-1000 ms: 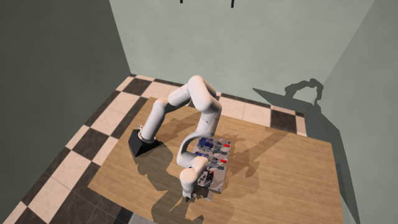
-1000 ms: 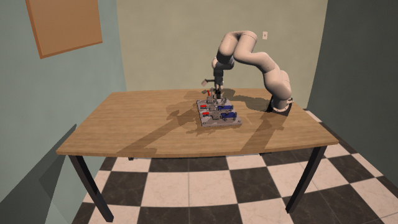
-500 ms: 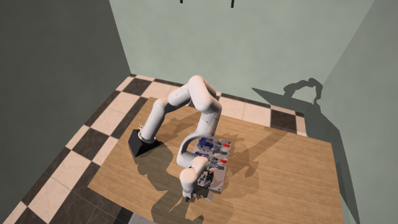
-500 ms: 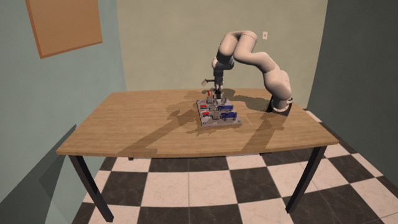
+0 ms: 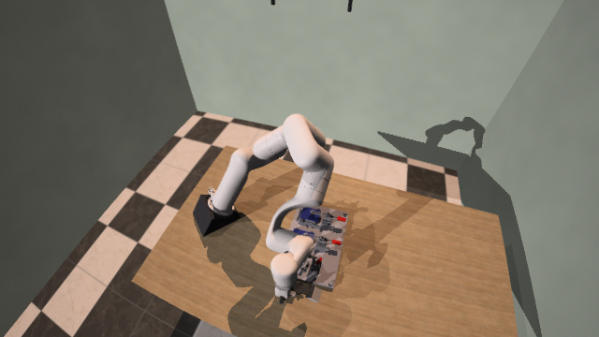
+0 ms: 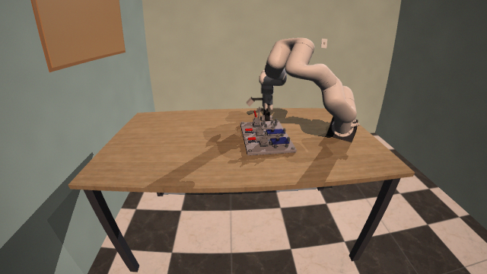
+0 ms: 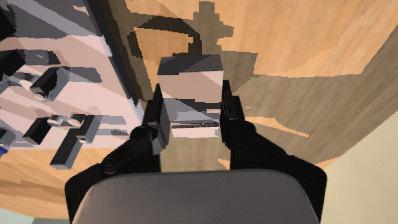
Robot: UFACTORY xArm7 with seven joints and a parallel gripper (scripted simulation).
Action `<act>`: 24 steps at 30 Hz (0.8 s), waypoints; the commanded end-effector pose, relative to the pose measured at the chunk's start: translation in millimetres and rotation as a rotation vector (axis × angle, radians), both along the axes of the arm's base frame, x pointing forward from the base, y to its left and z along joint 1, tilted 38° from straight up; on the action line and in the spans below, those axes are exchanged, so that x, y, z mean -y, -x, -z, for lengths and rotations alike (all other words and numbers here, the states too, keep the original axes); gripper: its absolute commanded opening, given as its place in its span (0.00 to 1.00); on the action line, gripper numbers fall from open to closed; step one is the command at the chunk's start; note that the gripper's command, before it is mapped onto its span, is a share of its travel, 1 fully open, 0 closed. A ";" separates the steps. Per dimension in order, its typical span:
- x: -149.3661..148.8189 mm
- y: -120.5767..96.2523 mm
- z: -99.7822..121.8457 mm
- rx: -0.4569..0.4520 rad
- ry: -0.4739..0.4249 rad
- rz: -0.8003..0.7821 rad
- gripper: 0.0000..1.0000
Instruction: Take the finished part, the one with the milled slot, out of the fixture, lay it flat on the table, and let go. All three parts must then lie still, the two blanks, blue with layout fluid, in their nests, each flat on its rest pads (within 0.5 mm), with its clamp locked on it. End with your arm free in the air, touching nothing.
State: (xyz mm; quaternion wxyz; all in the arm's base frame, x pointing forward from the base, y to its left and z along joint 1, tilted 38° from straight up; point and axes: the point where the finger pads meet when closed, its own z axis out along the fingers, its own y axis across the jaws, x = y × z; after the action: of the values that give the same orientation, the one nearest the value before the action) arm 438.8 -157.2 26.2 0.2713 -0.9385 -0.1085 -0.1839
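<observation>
Above the counter, just off the fixture at its 6 o'clock edge, the end effector pinches the grey finished part. Carrying step, likely. Next: lower it flat onto wood, then release.

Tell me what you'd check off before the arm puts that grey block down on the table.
1. Gripper shut on the finished part: ok.
2. Part out of the fixture: ok.
3. Part over bare table, off the fixture plate: ok.
4. Part touching the table: not ok.
5. Two blue blanks in their nests: ok.
6. Blanks flat on their pads, clamps locked: cannot tell.
</observation>
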 end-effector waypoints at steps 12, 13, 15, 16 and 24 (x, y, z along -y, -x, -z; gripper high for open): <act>-0.1 -1.9 2.4 0.003 0.003 0.003 0.00; -0.1 -1.9 2.6 0.003 0.003 0.003 0.00; -0.2 -2.0 2.7 0.003 0.003 0.003 0.00; -0.2 -2.0 2.7 0.003 0.003 0.003 0.00; -0.3 -2.0 2.9 0.003 0.003 0.003 0.00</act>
State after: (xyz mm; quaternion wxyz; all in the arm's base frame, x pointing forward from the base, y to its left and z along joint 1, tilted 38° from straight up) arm 440.4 -154.6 22.2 0.2712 -0.9385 -0.1084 -0.1840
